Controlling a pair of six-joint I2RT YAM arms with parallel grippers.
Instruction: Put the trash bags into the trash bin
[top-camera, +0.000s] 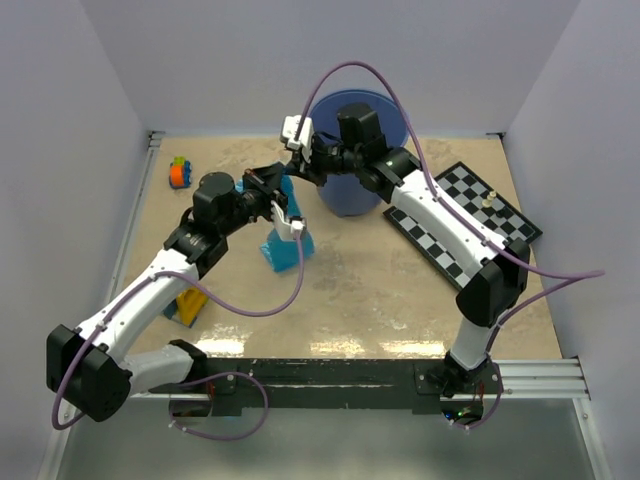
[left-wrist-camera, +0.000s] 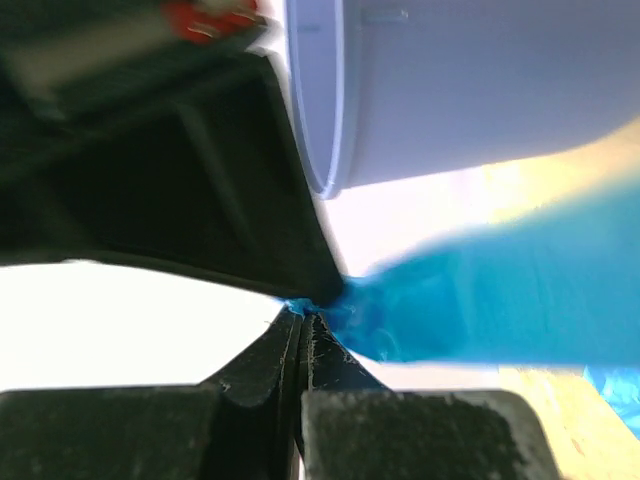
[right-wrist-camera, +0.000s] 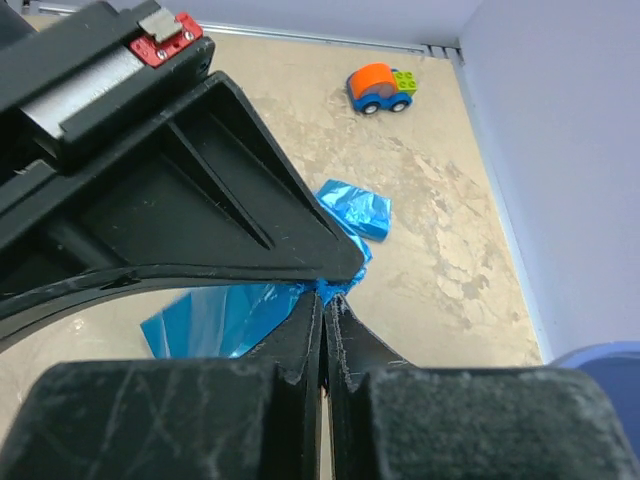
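Trash bin (top-camera: 345, 200): round blue bucket, upright at the far side of the tabletop (top-camera: 380, 290); the right arm crosses over its mouth, so its contents cannot be told. Trash bag (top-camera: 283, 250): crinkled blue film, outside the bin, just left of it, lower end on the tabletop. Left gripper (left-wrist-camera: 303, 325): jaws closed on the film's top edge. Right gripper (right-wrist-camera: 325, 300): jaws likewise pinched on the same bag. Chessboard (top-camera: 470, 220): right of the bin. Toy car (right-wrist-camera: 380, 88): far-left corner.

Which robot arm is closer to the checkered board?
Right. The right arm overlaps one edge of the chessboard; the left arm lies far off, left of the trash bin.
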